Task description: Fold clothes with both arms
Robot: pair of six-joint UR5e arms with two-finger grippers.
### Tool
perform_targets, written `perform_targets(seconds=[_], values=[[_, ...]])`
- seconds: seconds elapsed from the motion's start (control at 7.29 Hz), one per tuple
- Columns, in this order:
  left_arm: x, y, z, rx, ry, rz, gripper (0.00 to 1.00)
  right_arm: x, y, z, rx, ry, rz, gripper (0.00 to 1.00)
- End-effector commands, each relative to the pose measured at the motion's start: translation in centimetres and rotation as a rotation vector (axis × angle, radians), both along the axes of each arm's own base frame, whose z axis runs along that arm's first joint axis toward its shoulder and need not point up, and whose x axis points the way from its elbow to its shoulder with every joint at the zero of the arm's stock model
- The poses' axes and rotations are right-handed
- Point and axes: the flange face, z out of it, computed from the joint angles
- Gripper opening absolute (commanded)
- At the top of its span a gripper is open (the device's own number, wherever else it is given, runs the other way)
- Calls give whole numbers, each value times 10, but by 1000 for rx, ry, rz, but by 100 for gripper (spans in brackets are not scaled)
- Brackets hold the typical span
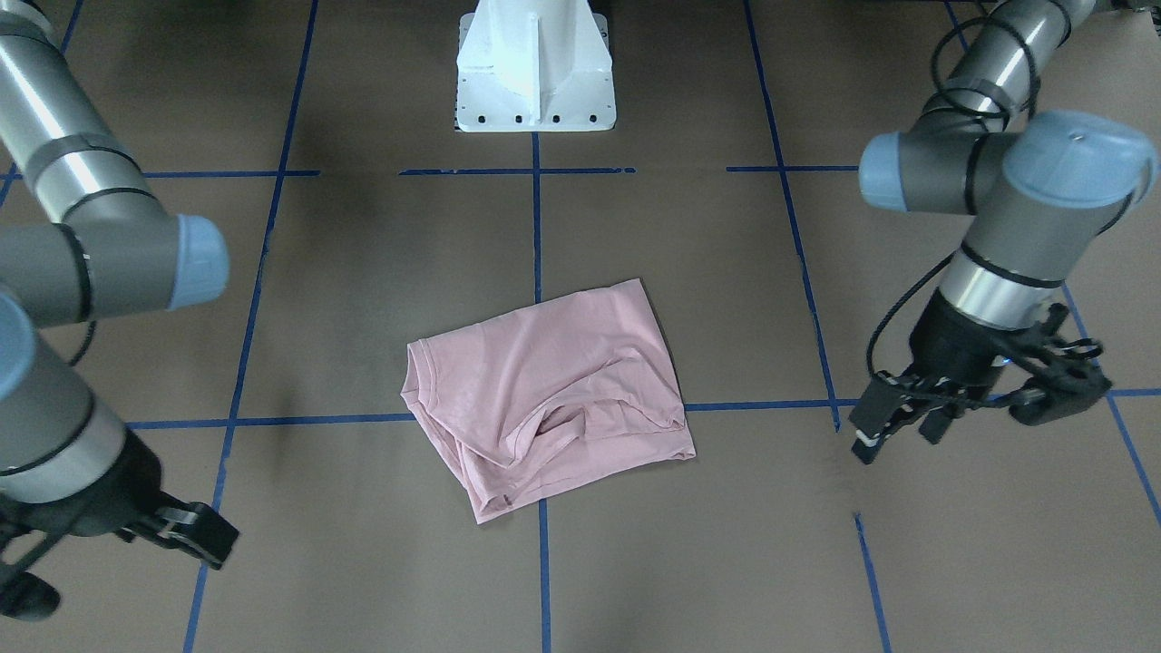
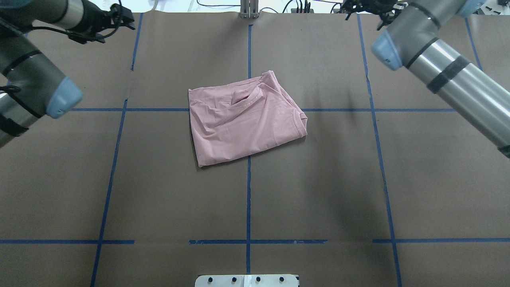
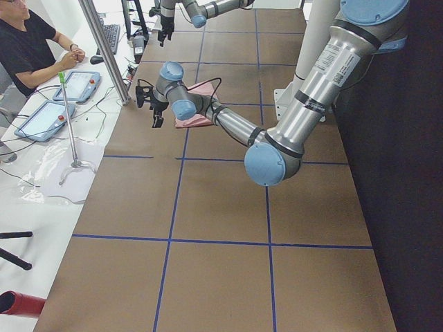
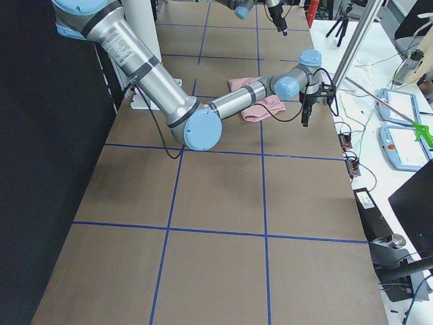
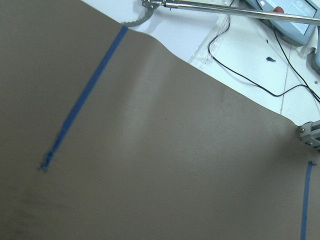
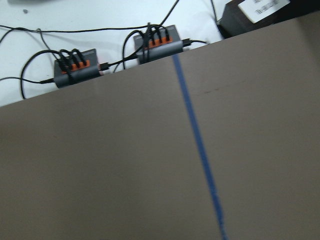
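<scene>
Left gripper: fingers released and parted, grasping nothing, hovering over the brown surface, well apart from the shirt. Right gripper: partly cut off, fingers open, holding nothing. Pink T-shirt: folded into a rumpled rectangle, plain side up, mid-surface across blue tape lines, between both grippers.

Front-facing view: high across the table, looking steeply down; white base top centre. Overhead view: opposite side, base bottom centre; both share the pink T-shirt mid-frame. Side views: one per table end, distant, looking lengthwise; T-shirt small, upper centre in both. Wrist views: close, tilted; brown surface, blue tape, cable hubs past the table edge.
</scene>
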Motion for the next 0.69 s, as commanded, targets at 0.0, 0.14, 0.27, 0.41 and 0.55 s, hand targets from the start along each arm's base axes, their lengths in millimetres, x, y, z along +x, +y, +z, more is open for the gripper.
perform_targets(seconds=[0.0,0.14,0.27,0.41,0.55], values=[[-125,20,26,103,-264,140,100,153,61,102,100,64,-236,100],[-181,31,53,133,-356,226,100,213,95,150,145,81,-320,100],[-220,50,90,171,-389,319,100,246,138,191,139,74,-397,100],[-255,66,125,185,-384,379,100,270,182,215,137,47,-448,100],[-262,102,159,169,-323,429,100,274,220,225,129,-4,-445,100]])
